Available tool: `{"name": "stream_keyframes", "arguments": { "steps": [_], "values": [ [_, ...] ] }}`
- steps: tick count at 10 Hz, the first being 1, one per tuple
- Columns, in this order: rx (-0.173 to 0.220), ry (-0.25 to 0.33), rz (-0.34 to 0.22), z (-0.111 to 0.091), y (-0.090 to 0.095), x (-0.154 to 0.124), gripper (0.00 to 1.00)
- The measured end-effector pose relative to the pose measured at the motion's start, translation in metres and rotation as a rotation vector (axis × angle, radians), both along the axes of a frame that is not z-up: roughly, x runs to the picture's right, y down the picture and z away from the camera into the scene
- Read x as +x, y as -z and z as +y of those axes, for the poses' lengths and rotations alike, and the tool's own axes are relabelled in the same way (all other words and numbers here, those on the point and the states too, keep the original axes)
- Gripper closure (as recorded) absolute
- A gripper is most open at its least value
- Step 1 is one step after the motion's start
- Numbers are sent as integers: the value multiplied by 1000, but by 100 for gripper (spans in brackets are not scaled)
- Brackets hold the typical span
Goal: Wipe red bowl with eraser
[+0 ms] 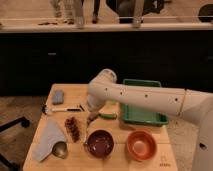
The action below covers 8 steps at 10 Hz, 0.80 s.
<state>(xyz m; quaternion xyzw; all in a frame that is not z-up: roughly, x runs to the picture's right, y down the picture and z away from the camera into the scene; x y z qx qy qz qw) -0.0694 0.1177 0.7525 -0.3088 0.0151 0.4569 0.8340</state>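
Note:
The red bowl [141,145], orange-red with a glossy inside, stands at the table's front right. A bunch of dark red-brown grapes lies left of centre on the table. My gripper [92,120] points down at the end of the white arm, well above the table. It is to the right of the grapes and just behind the dark maroon bowl [100,143]. It is well left of the red bowl. Nothing shows in it.
A green tray [142,119] sits behind the red bowl. A small green object [108,116] lies right of the gripper. A black-handled brush [62,109] and a blue-grey pad [58,96] lie at the back left. A grey cloth [46,140] and a metal cup [60,149] are at the front left.

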Motion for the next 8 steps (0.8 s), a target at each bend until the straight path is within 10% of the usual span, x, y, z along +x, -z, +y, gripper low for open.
{"name": "stream_keyframes", "arguments": {
  "steps": [8],
  "values": [
    [-12,-76,75,14,4,53,100]
  ]
}}
